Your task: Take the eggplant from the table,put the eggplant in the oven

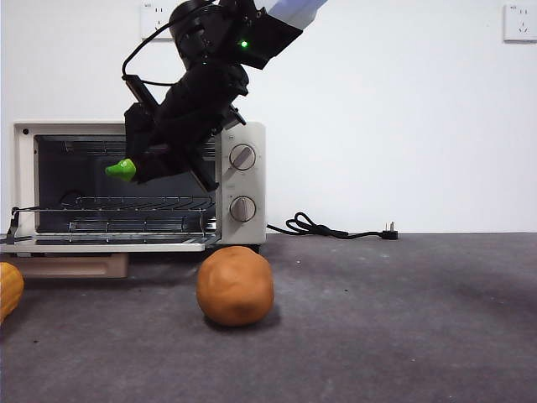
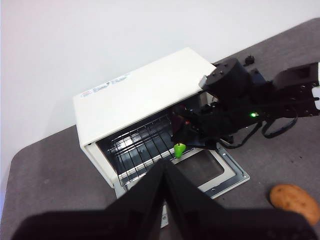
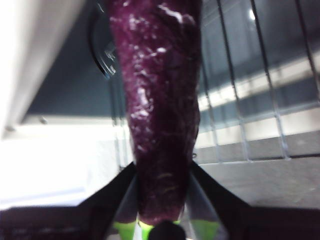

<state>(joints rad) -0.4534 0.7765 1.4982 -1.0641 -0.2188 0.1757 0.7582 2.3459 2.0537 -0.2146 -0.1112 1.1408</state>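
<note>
R gripper (image 3: 161,210) is clamping the eggplant (image 3: 160,100) between both jaws, which are pressing on its sides near the stem end. Eggplant surface is showing glossy dark purple w/ pale scuff marks; bright green cap is peeking out at the jaw base. In front view only the green tip (image 1: 122,170) is showing; the purple body is hidden behind the black arm and R gripper (image 1: 155,164). Eggplant is hanging in the air at the oven (image 1: 243,180) mouth, above the wire rack (image 1: 143,203), not touching it as far as can be seen. How far it is reaching inside cannot be told. Oven door (image 1: 101,245) is lying open, flat over the desk (image 1: 403,319).

L gripper (image 2: 165,167) is waiting well apart, high up in front of the oven; jaws are meeting at the tips, holding nothing. Orange-brown ball (image 1: 235,285) is sitting on the desk in front of the oven. A yellow vegetable (image 1: 8,290) is cut off at the frame edge. Black power cord (image 1: 331,228) is lying beside the oven.
</note>
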